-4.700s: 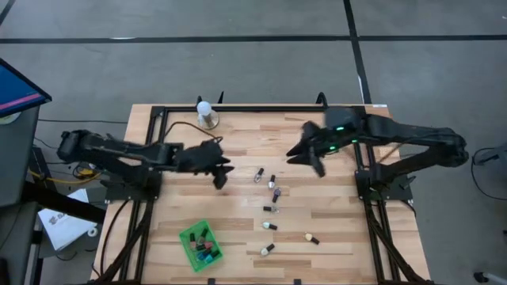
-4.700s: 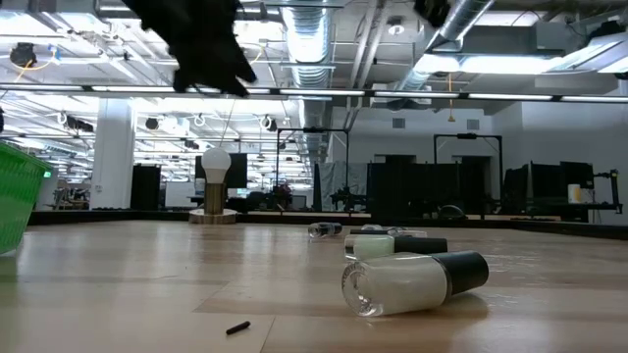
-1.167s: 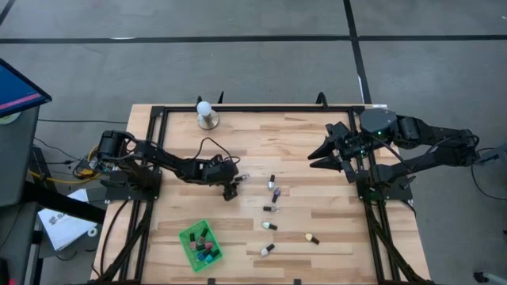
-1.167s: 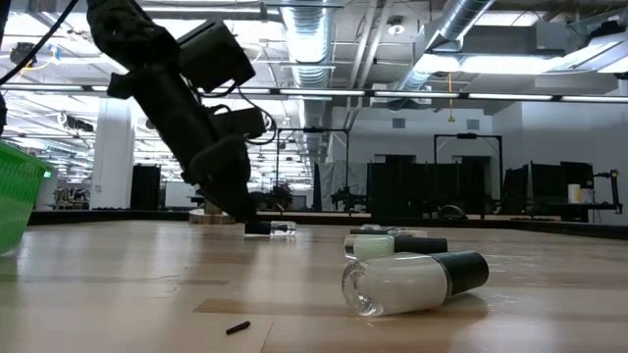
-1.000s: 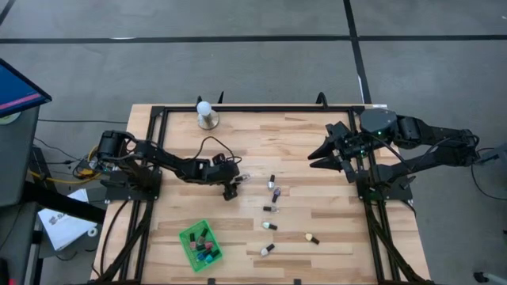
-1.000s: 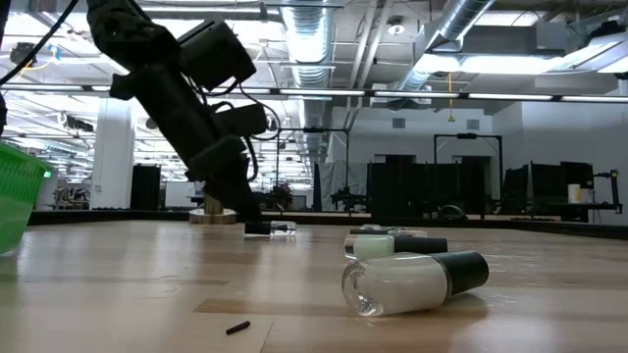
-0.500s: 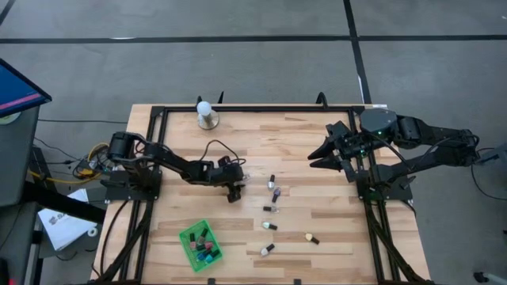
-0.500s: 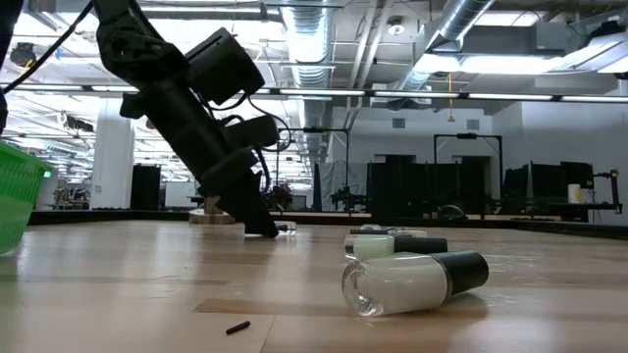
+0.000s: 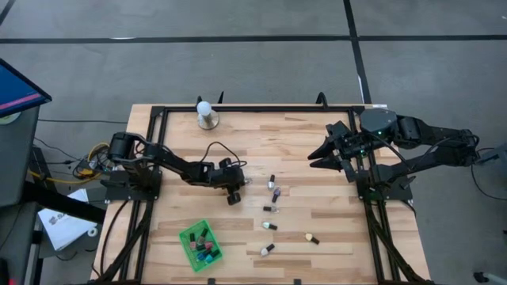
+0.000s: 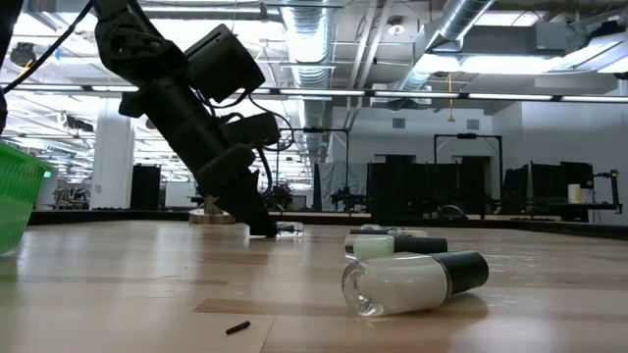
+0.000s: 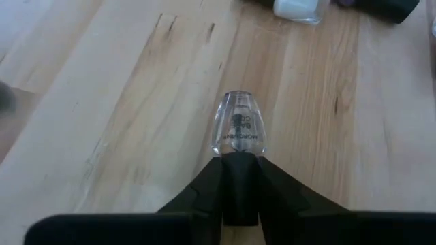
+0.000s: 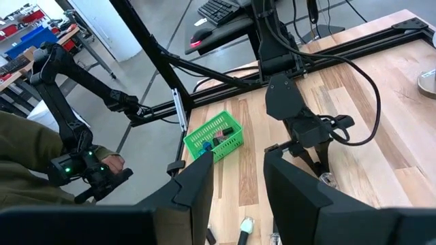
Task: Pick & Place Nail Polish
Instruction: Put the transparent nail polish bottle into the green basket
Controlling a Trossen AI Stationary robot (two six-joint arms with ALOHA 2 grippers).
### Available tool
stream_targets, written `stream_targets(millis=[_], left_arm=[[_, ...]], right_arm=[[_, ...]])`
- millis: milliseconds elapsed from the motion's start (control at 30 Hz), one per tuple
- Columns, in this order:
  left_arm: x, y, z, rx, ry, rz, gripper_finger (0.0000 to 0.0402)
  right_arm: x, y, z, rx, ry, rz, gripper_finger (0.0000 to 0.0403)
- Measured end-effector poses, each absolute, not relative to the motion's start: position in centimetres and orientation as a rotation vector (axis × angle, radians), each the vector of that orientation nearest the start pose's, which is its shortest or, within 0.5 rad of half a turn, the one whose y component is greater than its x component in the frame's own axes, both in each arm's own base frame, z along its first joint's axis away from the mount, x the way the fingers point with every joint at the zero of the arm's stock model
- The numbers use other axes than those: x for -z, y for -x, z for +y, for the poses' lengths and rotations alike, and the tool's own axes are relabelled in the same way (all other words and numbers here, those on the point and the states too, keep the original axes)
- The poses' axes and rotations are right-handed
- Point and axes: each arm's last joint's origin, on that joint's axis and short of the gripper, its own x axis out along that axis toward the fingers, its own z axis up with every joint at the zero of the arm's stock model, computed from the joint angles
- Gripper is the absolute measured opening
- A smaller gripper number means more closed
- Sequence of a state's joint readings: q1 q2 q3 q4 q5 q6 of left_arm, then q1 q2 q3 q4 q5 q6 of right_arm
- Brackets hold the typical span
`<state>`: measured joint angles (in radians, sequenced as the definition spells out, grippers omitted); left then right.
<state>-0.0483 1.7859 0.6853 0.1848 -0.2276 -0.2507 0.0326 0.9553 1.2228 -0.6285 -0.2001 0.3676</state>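
My left gripper (image 9: 236,188) is low at the table's middle, shut on a clear nail polish bottle (image 11: 238,131) that lies on its side; both show in the low view, gripper (image 10: 259,228) and bottle (image 10: 287,228). Several more small bottles lie to its right and nearer: (image 9: 273,184), (image 9: 271,209), (image 9: 270,226), (image 9: 311,237), (image 9: 267,250). A white bottle with a dark cap (image 10: 412,279) lies closest in the low view. My right gripper (image 9: 317,157) is open and empty, raised over the table's right side. My left gripper pinches the clear bottle's dark cap (image 11: 239,178) between its two fingers. The fingers come slanting down from the table's left and lie along the bottle. The glass body sticks out beyond the fingertips and lies on the table.
A green basket (image 9: 190,237) holding several bottles stands near the front left. A white ball-topped stand (image 9: 206,113) is at the far edge. A small dark scrap (image 10: 236,327) lies on the wood near the low camera. A person's arm (image 12: 27,156) shows beyond the table.
My left gripper has slid a little toward the table's right edge, coming down to the table, and has come up to the clear bottle's cap end. The bottle has stayed lying on the table. My right arm has risen and moved a little.
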Motion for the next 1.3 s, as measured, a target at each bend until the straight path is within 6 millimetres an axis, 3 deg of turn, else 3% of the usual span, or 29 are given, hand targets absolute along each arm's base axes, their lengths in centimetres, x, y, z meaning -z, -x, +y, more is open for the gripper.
stream_targets(millis=[267,433,700,833,967,1067,1200,1300], left_arm=[[-11.3,-29.3,-0.7,-0.291,0.149,0.851,0.0053],[-15.8,-28.5,-0.9,-0.277,0.209,0.721,0.0053],[-22.0,-24.0,-2.3,-0.198,0.285,0.652,0.0053],[-24.2,-22.1,-3.3,-0.137,0.303,0.587,0.0053],[-25.7,-20.7,-4.4,-0.072,0.325,0.525,0.0053],[-26.4,-19.8,-5.3,-0.017,0.349,0.499,0.0053],[-27.0,-18.6,-6.8,0.07,0.362,0.493,0.0053],[-27.0,-17.9,-7.9,0.119,0.38,0.521,0.0053]], right_arm=[[-40.8,-17.8,1.1,-0.162,-0.384,0.398,0.0122],[-40.8,-17.8,1.1,-0.154,-0.365,0.393,0.0122],[-41.6,-17.9,1.1,-0.178,-0.233,0.293,0.0121],[-43.0,-15.1,0.8,-0.185,-0.145,0.194,0.0104],[-43.9,-11.1,0.2,-0.151,-0.048,0.096,0.0081],[-43.9,-9.0,0.0,-0.121,0.003,0.012,0.0064],[-42.4,-6.5,-0.1,-0.078,-0.007,-0.084,0.0042],[-40.1,-5.6,-0.2,-0.024,-0.045,-0.113,0.0023]])
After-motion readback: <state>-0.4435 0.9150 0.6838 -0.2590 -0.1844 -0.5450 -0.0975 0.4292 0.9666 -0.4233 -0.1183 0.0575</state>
